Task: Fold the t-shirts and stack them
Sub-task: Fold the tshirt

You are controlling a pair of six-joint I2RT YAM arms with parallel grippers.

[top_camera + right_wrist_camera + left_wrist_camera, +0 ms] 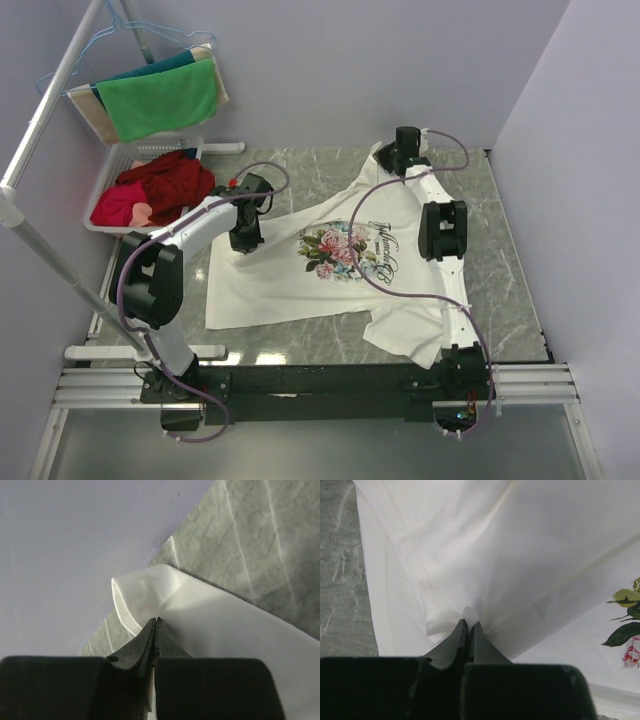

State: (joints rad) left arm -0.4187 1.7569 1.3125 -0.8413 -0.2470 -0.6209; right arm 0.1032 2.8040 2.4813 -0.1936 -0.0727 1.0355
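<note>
White floral t-shirt lies spread on the table, seen from above. On its wrist view the left gripper is clamped on only a thin pinch by the hem, which could slip. The right gripper nips a folded corner, so uneven pulling could skew the fold.

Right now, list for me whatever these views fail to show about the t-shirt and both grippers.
Top view: the left gripper and right gripper hide their own fingertips under their bodies.
Top view: the script on the t-shirt is too small to read.
Top view: the right arm covers part of the near sleeve.
Left wrist view: the print is cut off by the right edge.
</note>
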